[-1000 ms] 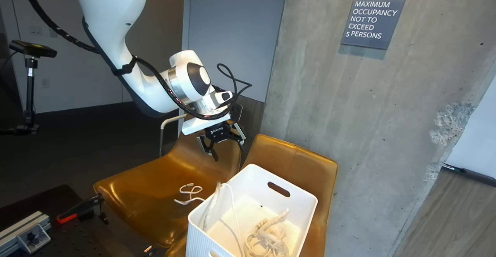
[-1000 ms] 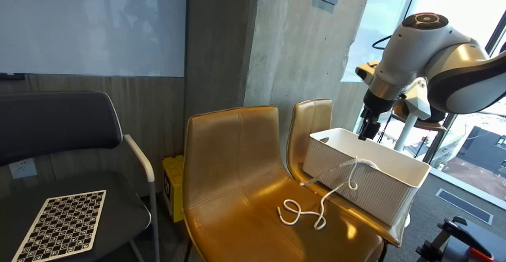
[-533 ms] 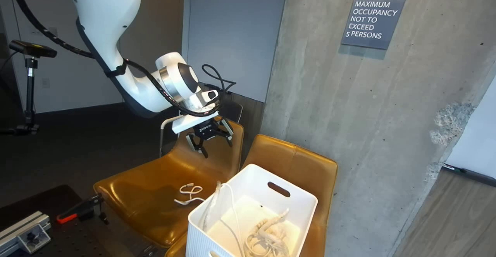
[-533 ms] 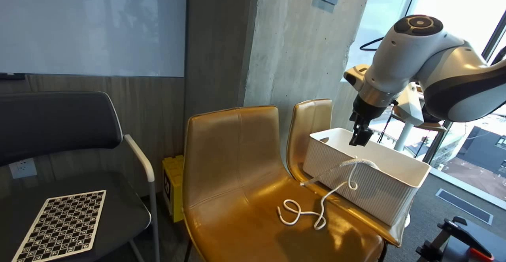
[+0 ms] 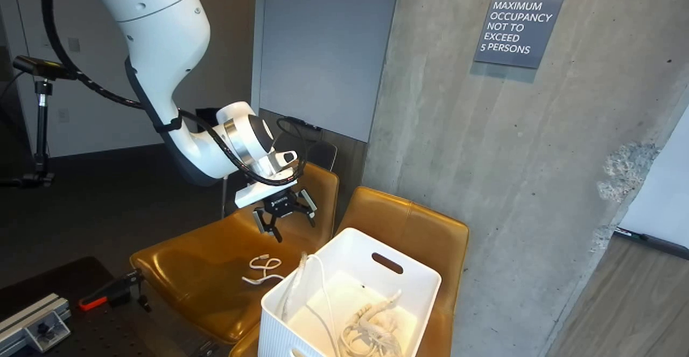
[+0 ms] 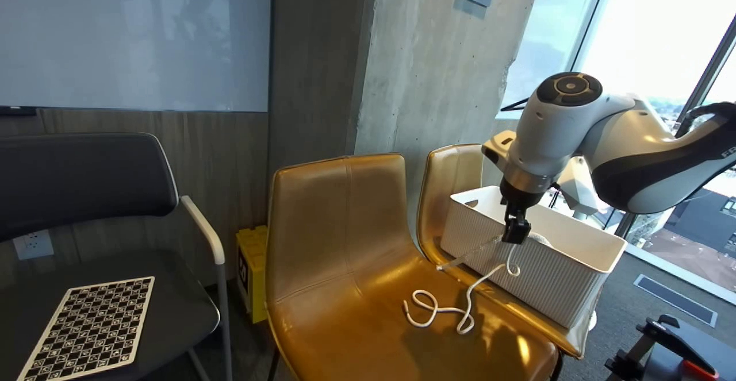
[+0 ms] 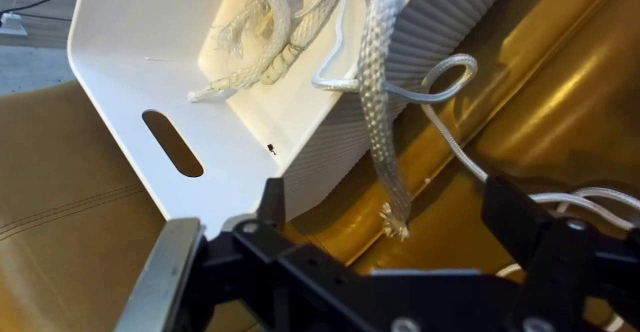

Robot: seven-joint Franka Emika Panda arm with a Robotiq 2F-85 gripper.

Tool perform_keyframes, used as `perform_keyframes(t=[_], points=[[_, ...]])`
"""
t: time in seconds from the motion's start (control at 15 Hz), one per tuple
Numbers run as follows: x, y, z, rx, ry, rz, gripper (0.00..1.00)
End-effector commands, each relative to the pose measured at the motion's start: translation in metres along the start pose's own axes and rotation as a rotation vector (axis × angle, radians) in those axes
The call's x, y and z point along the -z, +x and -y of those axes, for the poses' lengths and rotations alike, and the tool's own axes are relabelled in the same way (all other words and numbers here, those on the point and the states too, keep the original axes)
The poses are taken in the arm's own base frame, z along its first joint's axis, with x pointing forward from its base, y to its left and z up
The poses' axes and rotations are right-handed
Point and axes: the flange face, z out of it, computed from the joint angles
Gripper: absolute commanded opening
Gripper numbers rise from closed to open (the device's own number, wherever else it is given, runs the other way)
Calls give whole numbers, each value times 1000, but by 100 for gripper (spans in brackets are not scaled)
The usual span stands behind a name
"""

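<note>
Overhead, the end effector [image 7: 383, 187] hangs released, matte black fingers [image 7: 515, 219] spread wide. Nearest thing: a thick white rope [image 7: 372, 61], flat-braided in a coarse, scaly weave, draped over the long rim of a white bin [image 7: 225, 151]. Seen from the wrist, its outer end shows between the fingers, narrowing to a frayed, straw-coloured tuft [image 7: 395, 226]; in an exterior view the end effector stands above the rope and apart from it. Just beside, a thin, round, smoother cord [image 7: 452, 144] crosses the same rim, passes behind the rope, curls once by the ribbed outer wall, then snakes in loose loops onto the seat of a brown chair [image 6: 342, 214]. Bin itself: rectangular with rounded corners, smooth inside, finely corrugated outside, a pill-shaped slot [image 7: 172, 143] piercing the end wall. On its floor, a pale tangle [image 7: 285, 26] of braided and coiled lengths, some wrapped with thread-like bands; nearer the corner, a small black speck [image 7: 270, 148]. The bin rests on a second brown chair [image 5: 414, 217], leather-like and glossy, its backrest seam-stitched. Behind rises a grey concrete wall [image 5: 517, 147], pitted, one edge chipped rough, bearing a dark rectangular sign [image 5: 519, 29] with white lettering.
</note>
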Motion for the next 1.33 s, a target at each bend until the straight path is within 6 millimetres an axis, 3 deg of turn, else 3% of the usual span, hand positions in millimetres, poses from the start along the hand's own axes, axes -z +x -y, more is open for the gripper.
perform_keyframes(t=[0.0, 0.27, 0.67, 1.27], points=[[-9, 16, 2, 8, -20, 21, 100], [-23, 24, 12, 25, -21, 41, 100], [-46, 31, 11, 27, -26, 74, 98], [-60, 37, 1, 17, -38, 94, 26]])
